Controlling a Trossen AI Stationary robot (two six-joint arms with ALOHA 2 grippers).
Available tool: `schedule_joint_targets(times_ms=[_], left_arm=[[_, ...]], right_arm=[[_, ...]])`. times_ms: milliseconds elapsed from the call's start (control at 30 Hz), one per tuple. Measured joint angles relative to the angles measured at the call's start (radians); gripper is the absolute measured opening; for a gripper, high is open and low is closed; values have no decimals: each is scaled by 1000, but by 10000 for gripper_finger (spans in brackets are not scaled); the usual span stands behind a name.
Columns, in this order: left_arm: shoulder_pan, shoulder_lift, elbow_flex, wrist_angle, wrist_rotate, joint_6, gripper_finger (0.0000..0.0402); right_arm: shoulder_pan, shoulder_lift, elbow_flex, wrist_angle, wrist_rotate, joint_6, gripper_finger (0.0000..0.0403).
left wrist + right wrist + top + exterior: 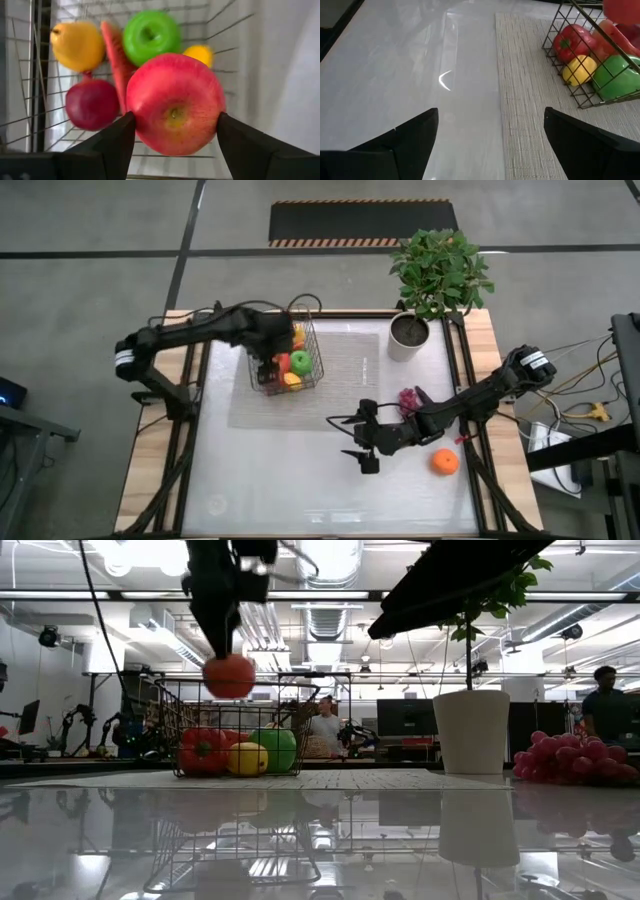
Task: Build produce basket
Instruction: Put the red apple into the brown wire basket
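Hanging above the wire basket (286, 360), a red apple (175, 103) sits pinched between the two fingers of the left gripper (175, 132), held clear of the rim, apparently so it can be lowered in from above without catching the wire. The basket stands on a pale woven mat (350, 380) toward the table's far left, the left arm reaching across it. Already inside lie a green apple (151, 36), a yellow pear (77, 46), a watermelon slice (114, 60), a lemon (199, 54) and a dark red fruit (92, 104) that cannot be identified with confidence; the right wrist view suggests a red pepper (571, 42) at the near corner.

Well apart, near the table's middle, the right gripper (364, 442) waits well above the bare surface with its fingers spread wide and nothing between them. Purple grapes (409, 398) lie beside that arm and an orange (445, 461) sits just past it, both presumably left within its reach for later picks. A white plant pot (408, 338) stands at the far edge.

From overhead the left arm covers much of the basket and the apple itself. In the low view the right arm is cut off at the top edge, and people stand in the room behind.
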Motion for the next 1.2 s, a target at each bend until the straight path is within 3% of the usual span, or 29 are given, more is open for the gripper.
schedule_joint_targets(times_ms=[200, 433, 1200], left_arm=[[94, 112, -5, 4, 3, 108, 239], [105, 195, -5, 42, 18, 174, 239], [105, 204, -3, 74, 18, 175, 241]], right_arm=[[0, 0, 0, 0, 0, 12, 345], [0, 0, 0, 0, -1, 15, 344], [0, 0, 0, -2, -2, 33, 349]])
